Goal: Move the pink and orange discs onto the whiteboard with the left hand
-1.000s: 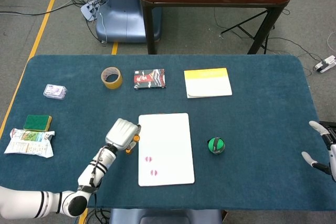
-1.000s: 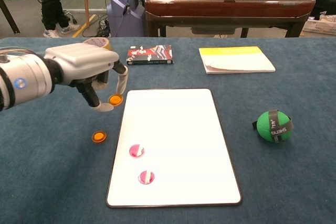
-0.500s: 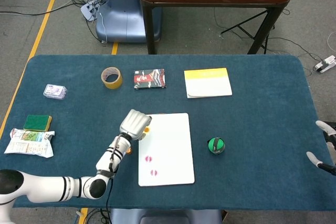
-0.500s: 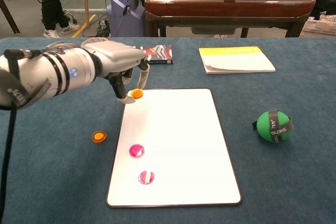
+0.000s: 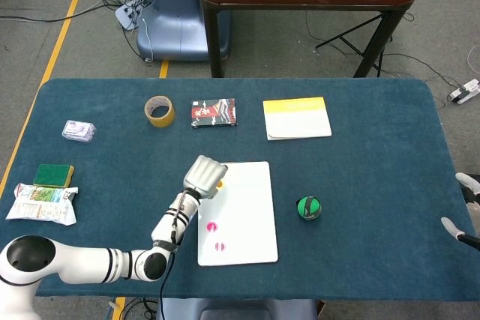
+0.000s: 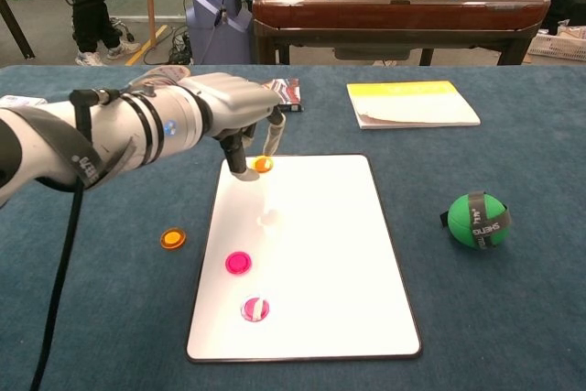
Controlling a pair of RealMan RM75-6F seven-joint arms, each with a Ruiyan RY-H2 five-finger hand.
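Since a second earlier, left hand (image 6: pixel 240 109) had travelled from beside the whiteboard's left edge to over its upper left corner, carrying an orange disc (image 6: pixel 263 165) with it. Hand was glossy grey-white plastic, rounded at the back; fingers (image 6: pixel 272 139) pinched the small flat disc from above, other fingers curled. Cannot tell whether the disc touched the board or hung just above it.

Whiteboard (image 6: pixel 339 254): smooth white rectangle, rounded corners, thin dark rim, lying flat on the blue felt-like desk (image 6: pixel 513 318). Two pink discs on its lower left part, one (image 6: pixel 238 263) solid pink, the other (image 6: pixel 255 309) with a pale streak across it. Second orange disc (image 6: pixel 171 238) lay on the cloth, off the board, just left of its edge.

Right hand (image 5: pixel 466 211) showed only at the head view's right margin, pale fingers spread and holding nothing.

Elsewhere on the desk: green ball (image 6: pixel 476 220) with a dark band, right of the board; yellow-and-white notepad (image 6: pixel 410 103) behind it; dark printed packet (image 5: pixel 214 112); roll of tan tape (image 5: pixel 160 111); small clear wrapped item (image 5: pixel 79 131); green sponge with yellow base (image 5: pixel 54 175); crinkled snack bag (image 5: pixel 43 204) at the far left.
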